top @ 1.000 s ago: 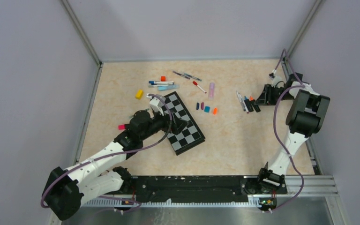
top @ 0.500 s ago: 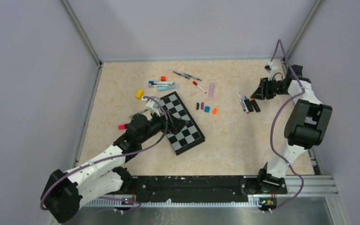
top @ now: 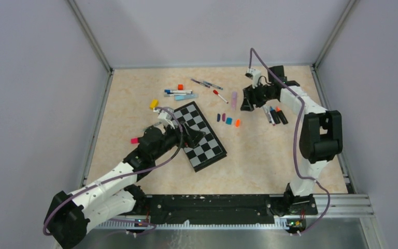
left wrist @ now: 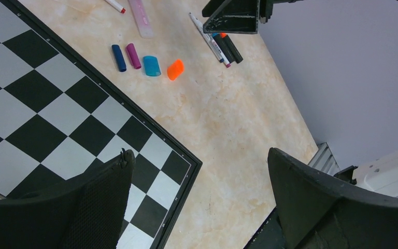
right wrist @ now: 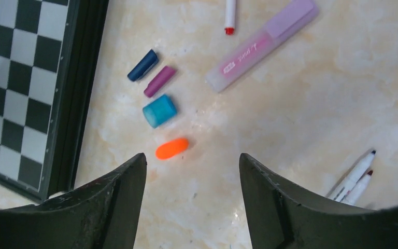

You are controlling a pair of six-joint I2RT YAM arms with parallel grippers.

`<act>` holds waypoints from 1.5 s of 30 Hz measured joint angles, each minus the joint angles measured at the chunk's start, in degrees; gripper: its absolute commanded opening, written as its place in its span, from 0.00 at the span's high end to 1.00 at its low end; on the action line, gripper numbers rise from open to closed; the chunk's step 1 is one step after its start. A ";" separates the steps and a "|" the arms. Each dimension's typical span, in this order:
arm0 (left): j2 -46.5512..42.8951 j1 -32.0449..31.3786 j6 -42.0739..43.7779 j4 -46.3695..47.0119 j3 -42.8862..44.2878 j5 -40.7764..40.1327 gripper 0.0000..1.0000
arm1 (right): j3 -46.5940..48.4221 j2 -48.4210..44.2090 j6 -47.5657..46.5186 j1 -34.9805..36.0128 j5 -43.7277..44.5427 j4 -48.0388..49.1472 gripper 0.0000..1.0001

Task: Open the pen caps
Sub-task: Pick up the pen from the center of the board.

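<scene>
Plainly, the right gripper [right wrist: 192,158] stood spread in the right wrist view. Its dark fingers [right wrist: 114,207] filled the bottom of the frame, with nothing between them. Just above the gap, a little left of centre, the orange cap [right wrist: 171,148] lay on the table [right wrist: 269,129]. From there a loose row ran up and to the left: the teal cap [right wrist: 159,110], the purple cap [right wrist: 159,81] and the blue cap [right wrist: 143,65], each apart from the next. The board [right wrist: 20,78] took the left side of the frame, its black rim near the blue cap but not touching it. A highlighter [right wrist: 249,49] lay slanted at upper right, a lilac cap [right wrist: 293,15] on its upper end. Two white pens [right wrist: 355,176] showed at the lower right.

The left gripper [left wrist: 201,155] was spread wide too and held nothing. Its fingers sat at the lower left and lower right of the left wrist view, above the board's corner. In the top view it hung over the board at centre, and the right gripper hung in the upper right, just right of the highlighter.
</scene>
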 measured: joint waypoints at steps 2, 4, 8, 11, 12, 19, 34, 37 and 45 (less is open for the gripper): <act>-0.07 0.02 -0.26 -0.44 0.00 -0.66 0.01 | 1.03 0.92 3.52 3.02 4.87 2.91 0.33; -0.07 0.02 -0.48 -0.81 0.00 -1.18 0.01 | 2.64 2.40 7.54 5.70 9.90 4.92 0.33; 0.07 0.07 -0.90 -1.36 0.02 -1.84 0.01 | 6.95 7.23 16.70 9.07 19.89 8.20 0.34; 0.76 0.07 -1.11 -1.44 0.02 -2.32 0.01 | 9.99 11.08 22.32 10.73 26.36 9.07 0.37; 1.03 0.07 -1.14 -1.49 0.02 -2.45 0.01 | 10.62 11.93 23.43 11.10 27.80 9.20 0.39; 1.81 0.11 -1.05 -1.60 0.04 -3.02 0.01 | 12.63 16.22 28.17 12.55 35.32 9.90 0.52; 2.32 0.70 0.68 -1.70 0.13 -3.23 0.01 | 15.41 21.40 29.86 13.94 38.75 10.14 0.53; 2.34 0.72 0.72 -1.70 0.13 -3.21 0.01 | 15.52 21.51 29.75 14.21 39.60 10.10 0.55; 2.45 0.83 0.83 -1.62 0.13 -2.97 0.01 | 15.50 21.62 28.30 14.38 41.79 9.99 0.75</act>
